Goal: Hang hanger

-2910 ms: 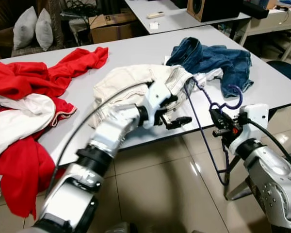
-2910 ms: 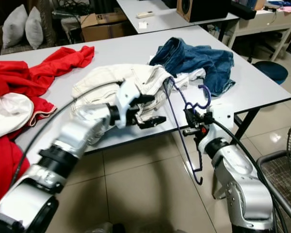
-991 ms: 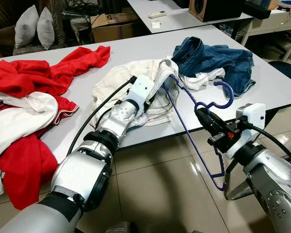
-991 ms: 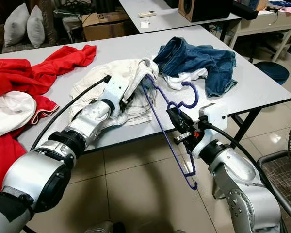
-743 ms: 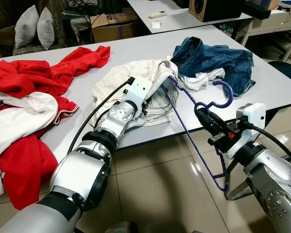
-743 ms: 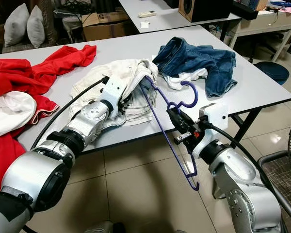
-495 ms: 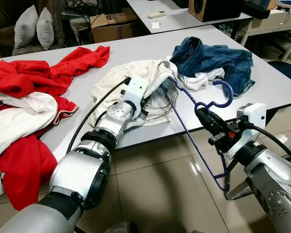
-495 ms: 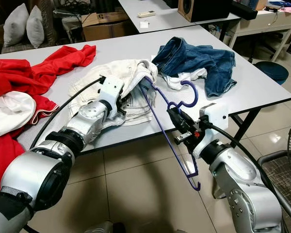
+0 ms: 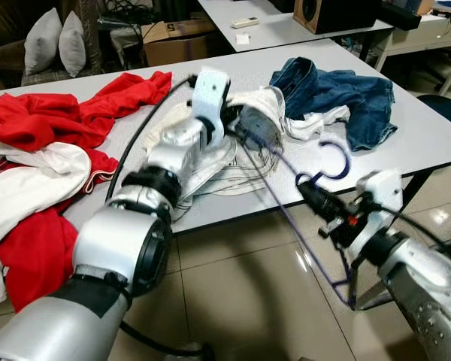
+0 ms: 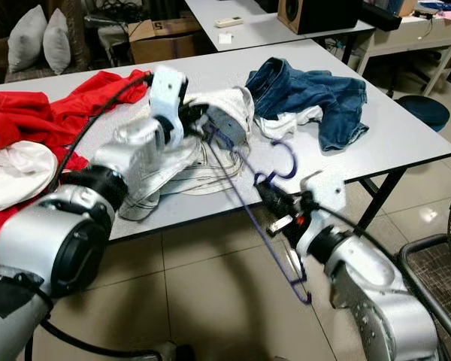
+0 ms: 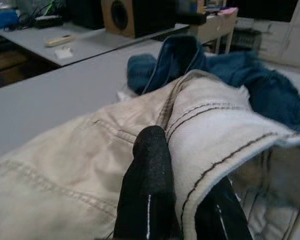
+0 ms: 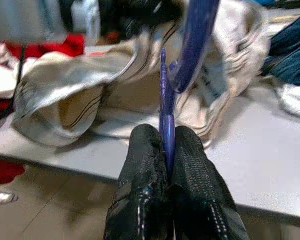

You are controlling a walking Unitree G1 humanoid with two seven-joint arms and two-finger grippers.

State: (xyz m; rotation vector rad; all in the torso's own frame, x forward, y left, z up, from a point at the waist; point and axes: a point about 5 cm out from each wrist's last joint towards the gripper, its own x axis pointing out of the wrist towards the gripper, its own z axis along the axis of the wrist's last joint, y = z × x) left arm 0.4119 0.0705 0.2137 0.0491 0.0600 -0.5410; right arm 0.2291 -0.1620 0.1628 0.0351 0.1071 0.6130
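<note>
Head stereo downward; wrist close-ups

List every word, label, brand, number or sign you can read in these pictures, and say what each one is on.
Only a single letter can be read in any view.
Brown cardboard box behind the grey table: a large dark letter 'S' is printed on it.
Cream denim trousers pinched by the left end effector: stitching, no label showing.
Thin purple wire hanger clamped in the right end effector: unmarked.
</note>
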